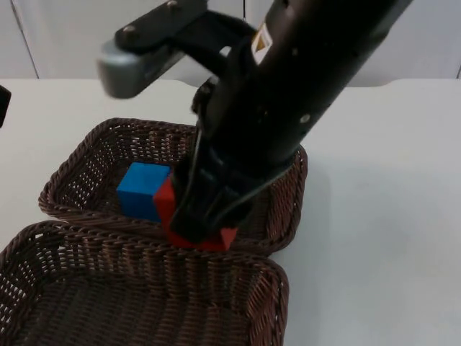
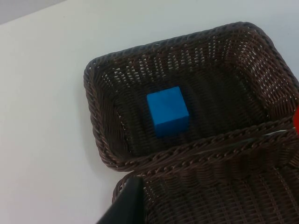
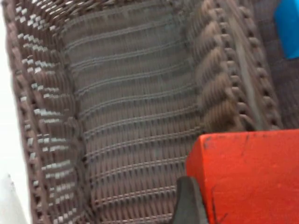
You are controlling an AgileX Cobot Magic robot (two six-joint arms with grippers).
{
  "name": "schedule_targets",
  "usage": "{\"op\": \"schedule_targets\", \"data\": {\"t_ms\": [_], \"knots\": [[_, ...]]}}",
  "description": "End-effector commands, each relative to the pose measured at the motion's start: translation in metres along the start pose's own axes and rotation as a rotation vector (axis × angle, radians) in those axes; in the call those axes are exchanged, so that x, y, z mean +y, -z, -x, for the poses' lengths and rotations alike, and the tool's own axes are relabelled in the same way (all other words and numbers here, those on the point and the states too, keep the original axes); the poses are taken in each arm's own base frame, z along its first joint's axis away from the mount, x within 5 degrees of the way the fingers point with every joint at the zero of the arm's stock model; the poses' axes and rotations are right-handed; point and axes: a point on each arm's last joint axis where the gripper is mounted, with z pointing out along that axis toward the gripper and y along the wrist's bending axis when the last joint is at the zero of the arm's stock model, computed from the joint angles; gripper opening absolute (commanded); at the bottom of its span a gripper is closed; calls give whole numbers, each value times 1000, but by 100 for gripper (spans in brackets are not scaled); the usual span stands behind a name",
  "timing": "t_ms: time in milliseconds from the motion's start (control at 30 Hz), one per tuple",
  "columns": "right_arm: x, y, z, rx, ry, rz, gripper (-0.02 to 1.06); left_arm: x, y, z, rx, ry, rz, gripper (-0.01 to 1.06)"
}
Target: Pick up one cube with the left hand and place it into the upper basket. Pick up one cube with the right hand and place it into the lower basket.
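Right gripper clamps red cube over the baskets' shared rim, lower basket at 6 o'clock for drop

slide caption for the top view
Right gripper carries the red cube over the basket rims; blue cube sits in the upper basket.

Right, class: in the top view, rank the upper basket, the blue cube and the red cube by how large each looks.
1. Upper basket, clearly largest.
2 and 3. Blue cube and red cube: no fair ranking, since the right gripper holding the red cube covers much of it and lifts it nearer the camera.
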Motion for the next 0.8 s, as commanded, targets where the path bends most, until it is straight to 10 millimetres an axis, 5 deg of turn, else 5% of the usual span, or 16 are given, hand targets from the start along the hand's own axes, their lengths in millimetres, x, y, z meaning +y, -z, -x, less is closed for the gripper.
{"op": "schedule_targets", "data": {"t_ms": [0, 767], "knots": [[12, 2, 1, -16, 21, 12, 0, -1, 1, -1, -3, -6, -6, 105], [29, -41, -29, 47, 14, 135, 0, -2, 1, -1, -3, -2, -10, 105]]}}
